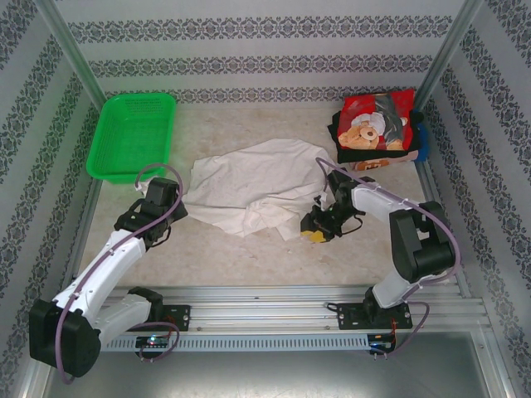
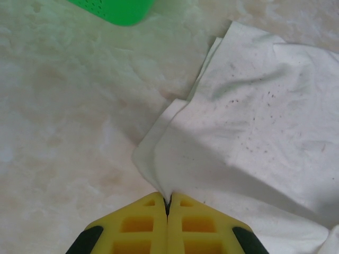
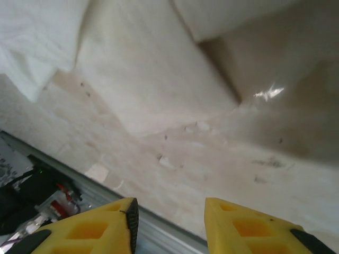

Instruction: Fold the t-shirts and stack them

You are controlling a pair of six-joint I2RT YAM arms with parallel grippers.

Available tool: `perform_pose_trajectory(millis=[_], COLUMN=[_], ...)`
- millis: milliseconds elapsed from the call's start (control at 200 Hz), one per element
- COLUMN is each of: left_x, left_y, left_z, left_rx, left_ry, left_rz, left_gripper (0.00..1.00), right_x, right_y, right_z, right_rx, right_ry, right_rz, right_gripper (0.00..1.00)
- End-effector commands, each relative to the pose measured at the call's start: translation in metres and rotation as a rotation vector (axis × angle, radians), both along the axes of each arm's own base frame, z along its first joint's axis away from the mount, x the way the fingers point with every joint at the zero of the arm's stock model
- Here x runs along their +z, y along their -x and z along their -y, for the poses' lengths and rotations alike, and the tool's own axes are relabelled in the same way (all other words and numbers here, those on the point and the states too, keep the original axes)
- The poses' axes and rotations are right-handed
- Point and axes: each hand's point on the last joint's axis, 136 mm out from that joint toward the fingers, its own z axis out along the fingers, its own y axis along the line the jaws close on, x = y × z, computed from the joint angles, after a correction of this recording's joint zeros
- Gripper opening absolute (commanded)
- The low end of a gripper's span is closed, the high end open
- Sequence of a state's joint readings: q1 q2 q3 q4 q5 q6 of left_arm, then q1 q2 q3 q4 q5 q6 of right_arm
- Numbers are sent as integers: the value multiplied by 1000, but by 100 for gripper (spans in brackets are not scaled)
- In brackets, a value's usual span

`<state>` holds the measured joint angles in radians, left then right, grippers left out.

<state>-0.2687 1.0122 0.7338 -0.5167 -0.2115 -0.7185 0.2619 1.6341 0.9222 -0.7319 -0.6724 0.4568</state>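
Since the white t-shirt point(image 1: 249, 186) lies crumpled on the worktop point(image 1: 249, 261), my left claw point(image 2: 168, 200) is pinched shut on its left edge to hold that side. My right claw point(image 3: 170, 206) hangs part open and empty by the right hem, I judge to take that corner.

the left gripper point(image 2: 167, 198) has its yellow fingers point(image 2: 139, 225) pressed tight together, pinching a folded corner of the white t-shirt point(image 2: 254, 121) (faint dark specks dot the cloth). the shirt spreads up and right over the pale tabletop point(image 2: 63, 121); a blurred green plastic basket point(image 2: 119, 8) corner sits at top, apart from it.
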Motion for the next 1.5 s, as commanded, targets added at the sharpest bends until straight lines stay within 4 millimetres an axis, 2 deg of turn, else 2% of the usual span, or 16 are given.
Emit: perform_pose_trajectory(millis=[0,220,440,510,639,719,809,944,1019,1104,1164,1219,1289,1444,1499], left_x=[7,9,11,11,9,10,9,5,4,6,6,4,3,-5,-8], left_y=[0,0,1,1,2,2,2,-2,-6,-14,-18,-20,-21,-16,-14], left_z=[3,4,4,4,5,5,6,13,19,30,37,40,42,38,37], left_rx=[-14,-14,-16,-14,-16,-21,-26,-41,-55,-89,-111,-121,-119,-103,-99], left_ry=[3,8,7,8,9,9,10,34,50,66,71,73,75,73,71], left_rz=[26,38,46,47,46,45,47,57,64,80,83,81,81,74,65], left_gripper=[0,0,0,0,0,0,0,0,0,0,0,0,0,0,0], right_x=[-11,-31,-39,-44,-45,-30,2,52,71,92,107,109,92,51,37], right_y=[-15,-28,-36,-36,-44,-55,-76,-106,-117,-130,-135,-127,-104,-24,3], right_z=[3,7,-3,-3,3,15,34,54,61,60,49,34,27,-5,-10], right_rx=[13,32,66,68,76,88,89,65,88,142,190,279,366,547,607], right_ry=[61,153,200,227,279,341,402,418,448,456,445,410,431,340,335], right_rz=[64,75,95,95,114,176,282,446,535,648,747,805,788,748,724], right_gripper=[39,35,34,30,12,6,0,0,0,0,0,0,0,0,0])
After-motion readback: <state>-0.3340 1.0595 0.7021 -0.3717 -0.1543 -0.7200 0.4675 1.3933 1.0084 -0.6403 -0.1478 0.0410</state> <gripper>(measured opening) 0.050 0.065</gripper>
